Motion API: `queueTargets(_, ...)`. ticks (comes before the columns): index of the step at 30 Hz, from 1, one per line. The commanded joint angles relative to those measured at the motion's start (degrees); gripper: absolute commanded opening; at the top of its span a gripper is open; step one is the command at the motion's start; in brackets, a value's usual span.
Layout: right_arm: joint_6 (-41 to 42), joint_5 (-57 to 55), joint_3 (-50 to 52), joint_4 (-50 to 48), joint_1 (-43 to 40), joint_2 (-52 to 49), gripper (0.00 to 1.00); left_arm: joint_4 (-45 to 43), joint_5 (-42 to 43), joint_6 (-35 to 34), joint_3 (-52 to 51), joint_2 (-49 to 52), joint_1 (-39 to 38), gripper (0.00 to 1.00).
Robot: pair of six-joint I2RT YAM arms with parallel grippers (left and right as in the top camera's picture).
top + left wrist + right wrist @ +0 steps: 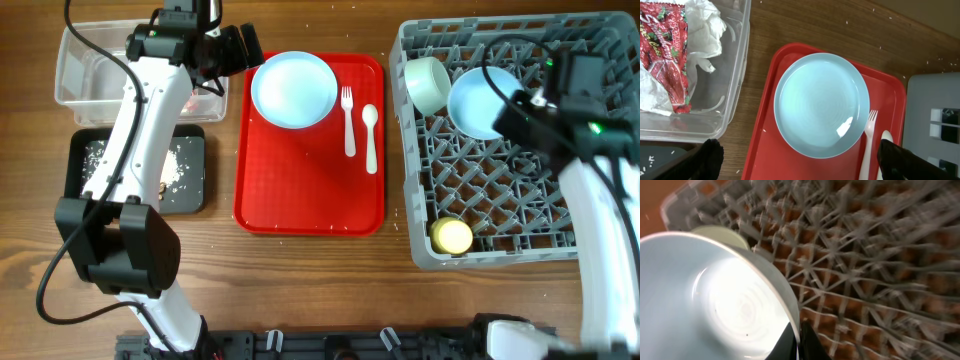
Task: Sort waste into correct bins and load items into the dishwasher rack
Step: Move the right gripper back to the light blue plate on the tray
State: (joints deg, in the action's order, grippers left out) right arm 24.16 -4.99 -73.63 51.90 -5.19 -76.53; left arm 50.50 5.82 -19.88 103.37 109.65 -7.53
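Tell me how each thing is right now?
left gripper: open, above the plate
right gripper: shut on bowl's rim
bowl: held at the rack
other bowl: on its side in rack
cup: in rack
plate: empty, on red tray
fork, spoon: lying on red tray
tub: holds wrapper and napkin
black tray: holds crumbs

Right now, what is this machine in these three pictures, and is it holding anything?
Two white robot arms work at a wooden table. One picture looks down from above; the other two come from cameras on each wrist. The right gripper pinches the rim of a blue bowl over the grey rack, which also has another bowl and a yellow cup. The left gripper is open and empty near a plate on the red tray, beside a fork and spoon. A clear tub holds a wrapper and napkin; a black tray holds crumbs.
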Motion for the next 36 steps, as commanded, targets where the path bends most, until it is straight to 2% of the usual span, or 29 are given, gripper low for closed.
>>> queueTargets(1, -1.14, -12.92, -0.52, 3.39, 2.32, 7.80, 0.04, -0.15, -0.15, -0.33, 0.79, -0.66, -0.07, 1.00)
queueTargets(5, 1.88, -28.81, -0.52, 7.91, 9.33, 10.71, 0.05, -0.15, -0.13, -0.33, 0.76, -0.66, -0.07, 1.00)
queueTargets(11, 0.87, -47.19, -0.52, 8.76, 21.86, 4.57, 0.04, -0.15, -0.15, -0.33, 0.79, -0.66, -0.07, 1.00)
queueTargets(13, -6.93, -55.98, -0.52, 7.52, 25.42, 0.17, 0.04, -0.15, -0.13, -0.33, 0.79, -0.66, -0.07, 1.00)
queueTargets(14, -14.84, -61.99, -0.52, 6.03, 27.45, -3.21, 0.04, -0.15, -0.13, -0.33, 0.79, -0.66, -0.07, 1.00)
queueTargets(18, -32.13, -74.20, -0.52, 1.09, 29.68, -11.89, 0.04, -0.15, -0.13, -0.33, 0.79, -0.66, -0.07, 1.00)
queueTargets(20, -36.06, -74.36, -0.52, -0.57, 29.77, -15.13, 0.04, -0.15, -0.13, -0.33, 0.79, -0.66, -0.07, 1.00)
queueTargets(23, -36.39, -74.27, -0.52, -0.76, 29.77, -18.34, 0.04, -0.15, -0.13, -0.33, 0.79, -0.66, -0.07, 1.00)
queueTargets(32, -42.29, -70.58, -0.50, -8.70, 33.46, -21.14, 0.04, -0.15, -0.15, -0.33, 0.79, -0.66, -0.07, 1.00)
queueTargets(36, -47.36, -71.12, -0.50, -10.14, 33.46, -21.75, 0.04, -0.15, -0.15, -0.33, 0.79, -0.66, -0.07, 1.00)
